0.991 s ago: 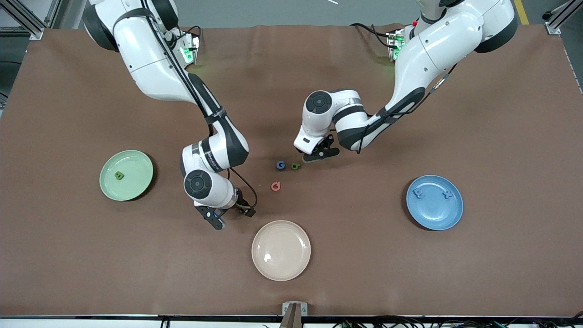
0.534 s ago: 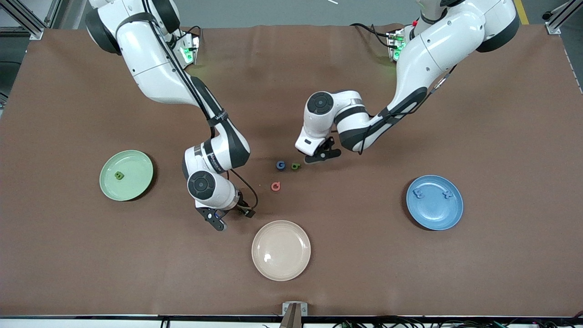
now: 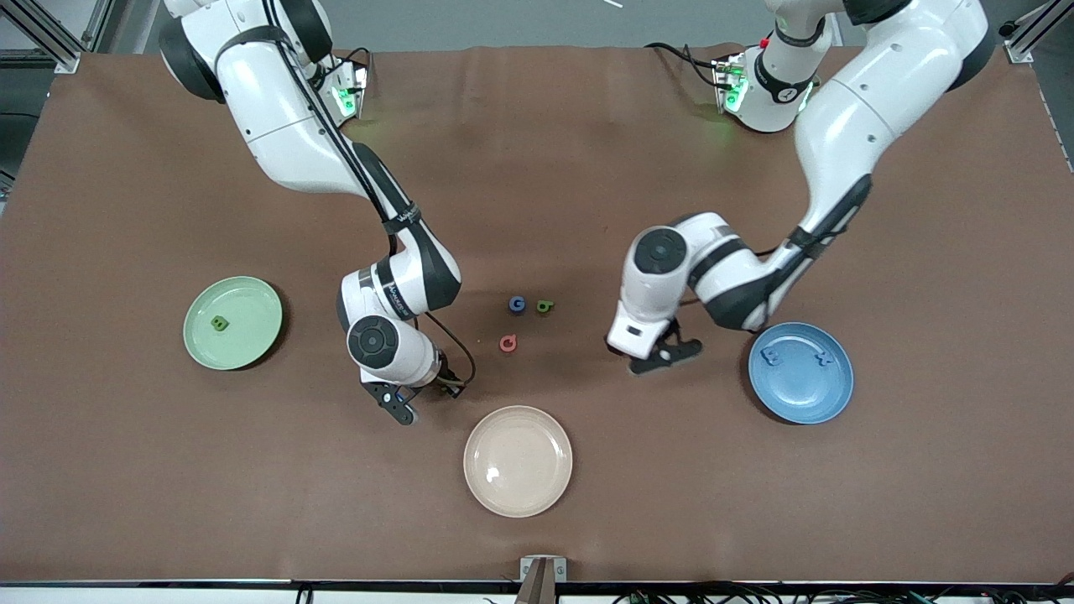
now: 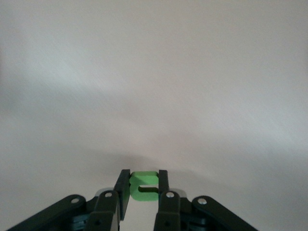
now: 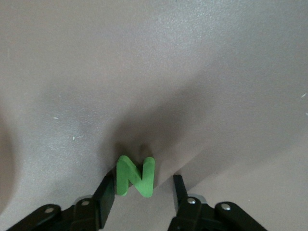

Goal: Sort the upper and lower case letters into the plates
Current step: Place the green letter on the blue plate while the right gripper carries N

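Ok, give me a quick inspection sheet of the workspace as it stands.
Surface: brown mat, flat, covering the table.
Job's things: pale green plate holds one green letter; blue plate holds two blue letters. Blue letter, small green letter and red-pink letter lie loose mid-table.
Clutter: empty cream plate.
Grippers: left gripper shut on a green letter piece, beside the blue plate. Right gripper open around a green N on the mat.
Cables: along both arms and at the bases.
Surroundings: metal frame corners.

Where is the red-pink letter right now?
In the front view, the red-pink letter lies on the table mid-way between the arms, nearer the camera than the blue letter and green letter.
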{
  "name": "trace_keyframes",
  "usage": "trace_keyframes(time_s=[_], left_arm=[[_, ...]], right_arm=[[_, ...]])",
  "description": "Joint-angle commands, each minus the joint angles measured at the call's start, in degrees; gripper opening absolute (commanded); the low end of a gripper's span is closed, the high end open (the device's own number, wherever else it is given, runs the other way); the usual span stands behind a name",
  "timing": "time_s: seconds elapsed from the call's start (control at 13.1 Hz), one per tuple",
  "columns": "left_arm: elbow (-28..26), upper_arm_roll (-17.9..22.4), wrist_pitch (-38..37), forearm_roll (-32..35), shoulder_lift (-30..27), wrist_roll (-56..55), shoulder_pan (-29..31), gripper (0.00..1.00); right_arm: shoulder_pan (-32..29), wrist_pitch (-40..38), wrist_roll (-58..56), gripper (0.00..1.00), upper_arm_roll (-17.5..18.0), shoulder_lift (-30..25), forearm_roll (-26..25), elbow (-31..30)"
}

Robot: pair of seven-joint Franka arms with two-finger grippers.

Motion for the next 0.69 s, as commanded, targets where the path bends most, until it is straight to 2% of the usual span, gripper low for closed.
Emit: trace_keyframes(time_s=[0.0, 0.31, 0.61], left_arm=[[-1.0, -0.3, -0.8, 1.0, -1.5, 7.1, 6.0, 0.01], [-0.6, -0.6, -3.8, 0.9, -2.6, 17.0, 12.4, 0.01], [-1.4, -0.6, -4.4, 0.9, -3.2, 22.2, 16.8, 0.02]], right_arm=[[0.5, 0.1, 0.9, 0.47, -0.3, 0.9, -1.3, 1.0], [0.2, -0.1, 0.5, 0.17, -0.2, 0.9, -3.0, 0.9], [-0.8, -3.4, -3.3, 0.1, -0.1, -1.9, -2.8, -0.8]])
